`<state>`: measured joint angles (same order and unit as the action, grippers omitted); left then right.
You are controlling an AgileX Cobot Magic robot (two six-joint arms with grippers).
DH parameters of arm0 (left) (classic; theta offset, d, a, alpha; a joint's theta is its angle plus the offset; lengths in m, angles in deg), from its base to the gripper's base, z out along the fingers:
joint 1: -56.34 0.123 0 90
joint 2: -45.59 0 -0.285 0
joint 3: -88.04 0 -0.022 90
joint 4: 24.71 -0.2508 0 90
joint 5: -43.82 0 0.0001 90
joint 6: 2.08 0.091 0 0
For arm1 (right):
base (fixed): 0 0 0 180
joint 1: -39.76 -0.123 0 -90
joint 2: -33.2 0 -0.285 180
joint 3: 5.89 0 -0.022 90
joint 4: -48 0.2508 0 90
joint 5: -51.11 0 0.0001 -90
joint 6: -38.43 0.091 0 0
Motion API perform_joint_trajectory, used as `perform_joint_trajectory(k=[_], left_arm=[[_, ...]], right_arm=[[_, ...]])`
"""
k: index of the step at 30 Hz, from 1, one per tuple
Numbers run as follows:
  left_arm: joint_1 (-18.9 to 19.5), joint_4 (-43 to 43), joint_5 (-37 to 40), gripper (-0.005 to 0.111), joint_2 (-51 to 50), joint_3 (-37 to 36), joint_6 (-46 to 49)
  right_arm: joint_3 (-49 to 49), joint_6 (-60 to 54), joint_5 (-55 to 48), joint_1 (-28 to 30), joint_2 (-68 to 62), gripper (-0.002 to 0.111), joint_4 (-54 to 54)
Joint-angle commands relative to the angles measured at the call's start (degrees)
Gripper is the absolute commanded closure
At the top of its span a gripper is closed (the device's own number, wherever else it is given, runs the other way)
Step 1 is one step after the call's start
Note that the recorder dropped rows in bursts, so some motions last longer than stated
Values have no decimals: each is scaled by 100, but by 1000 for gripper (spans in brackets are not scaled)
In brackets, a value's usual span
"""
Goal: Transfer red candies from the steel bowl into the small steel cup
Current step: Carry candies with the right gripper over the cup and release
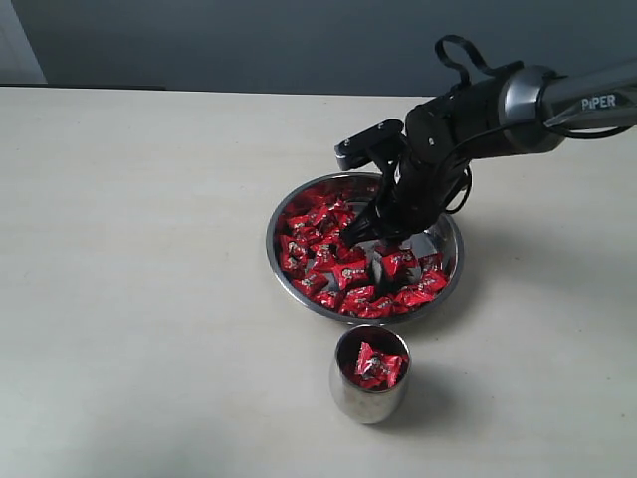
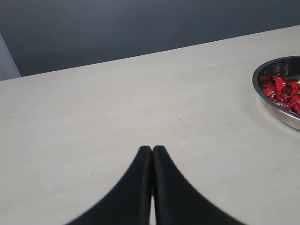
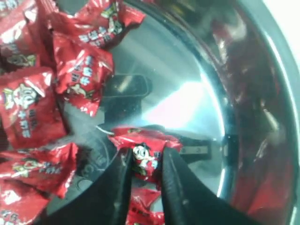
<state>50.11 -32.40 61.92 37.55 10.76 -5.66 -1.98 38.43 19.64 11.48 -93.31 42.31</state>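
The steel bowl (image 1: pixel 448 231) sits mid-table, holding many red candies (image 1: pixel 318 249). My right gripper (image 1: pixel 383 242) reaches down into the bowl. In the right wrist view the right gripper (image 3: pixel 145 157) is shut on one red candy (image 3: pixel 143 150) pinched between its black fingers just above the bowl's bare floor (image 3: pixel 187 103). More candies (image 3: pixel 28 108) lie piled beside it. The small steel cup (image 1: pixel 369 398) stands upright in front of the bowl with a few red candies (image 1: pixel 378 366) inside. My left gripper (image 2: pixel 152 149) is shut and empty over bare table, the bowl (image 2: pixel 262 96) off to its side.
The pale tabletop (image 1: pixel 149 259) stretches wide on the left of the bowl and cup. A dark wall (image 1: pixel 249 40) runs along the table's far edge. The right arm's body (image 1: pixel 468 119) hangs over the bowl's far right rim.
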Motion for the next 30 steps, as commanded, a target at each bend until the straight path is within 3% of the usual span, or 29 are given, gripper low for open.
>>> perform_joint_trajectory(k=[1, 7, 15, 30], left_arm=[[-30, 15, -31, 106, 25, 6, -33], [-30, 15, -31, 106, 25, 6, -33], [-30, 15, -31, 106, 25, 6, -33], [-30, 15, -31, 106, 25, 6, -33]], right_arm=[[-13, 0, -113, 28, 405, 109, -27], [299, -407, -959, -135, 1338, 109, 1216], [1621, -572, -1338, -1205, 2688, 109, 1790], [1880, -591, -1923, -1521, 3129, 109, 2135]])
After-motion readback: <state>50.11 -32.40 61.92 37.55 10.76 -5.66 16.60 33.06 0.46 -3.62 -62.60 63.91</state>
